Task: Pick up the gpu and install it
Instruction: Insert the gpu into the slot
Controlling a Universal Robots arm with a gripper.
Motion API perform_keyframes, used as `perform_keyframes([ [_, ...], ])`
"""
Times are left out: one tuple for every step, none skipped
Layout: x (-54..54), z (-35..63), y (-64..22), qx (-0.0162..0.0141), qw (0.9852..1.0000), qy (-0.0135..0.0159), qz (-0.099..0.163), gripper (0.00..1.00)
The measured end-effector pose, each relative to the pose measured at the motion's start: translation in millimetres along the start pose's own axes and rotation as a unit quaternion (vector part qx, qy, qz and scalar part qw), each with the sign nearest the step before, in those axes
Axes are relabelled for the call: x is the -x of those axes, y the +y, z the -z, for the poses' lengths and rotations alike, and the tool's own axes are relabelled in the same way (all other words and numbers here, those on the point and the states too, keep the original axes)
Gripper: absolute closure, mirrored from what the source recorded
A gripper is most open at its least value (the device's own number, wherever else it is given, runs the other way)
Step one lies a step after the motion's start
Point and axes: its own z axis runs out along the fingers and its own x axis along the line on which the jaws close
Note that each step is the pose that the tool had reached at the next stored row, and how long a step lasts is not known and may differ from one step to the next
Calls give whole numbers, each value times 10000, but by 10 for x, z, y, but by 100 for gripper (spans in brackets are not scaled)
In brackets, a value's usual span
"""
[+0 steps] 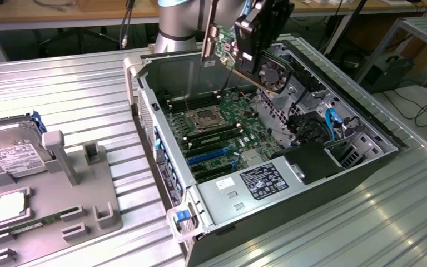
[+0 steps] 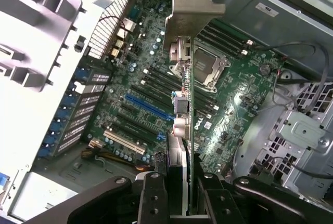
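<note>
While the pincer point(image 2: 182, 195) is closed partway onto the middle of the gpu point(image 2: 182, 104), the card hangs edge-on above the motherboard point(image 2: 244, 99) of the open computer case point(image 1: 221, 214), clear of its slots.

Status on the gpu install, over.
Robot hand shut on the gpu. Card held above the open case, over the motherboard, not yet seated. Nothing seen between card and board.
</note>
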Motion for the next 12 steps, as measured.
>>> perform_keyframes([
  [-3,0,1,0,10000,0,56,72],
  [-5,0,2,1,10000,-1,99,72],
  [-6,0,3,1,9999,-1,142,72],
  [-8,0,4,1,9998,-2,186,72],
  [-9,0,5,1,9998,-2,223,72],
  [-11,0,6,1,9996,-2,267,72],
  [-14,0,7,1,9994,-3,338,72],
  [-16,0,9,2,9993,-4,385,72],
  [-20,0,11,2,9990,-4,441,72],
  [-24,0,13,2,9987,-5,508,72],
  [-25,0,13,2,9984,-6,562,72],
  [-25,0,14,2,9982,-6,602,72],
])
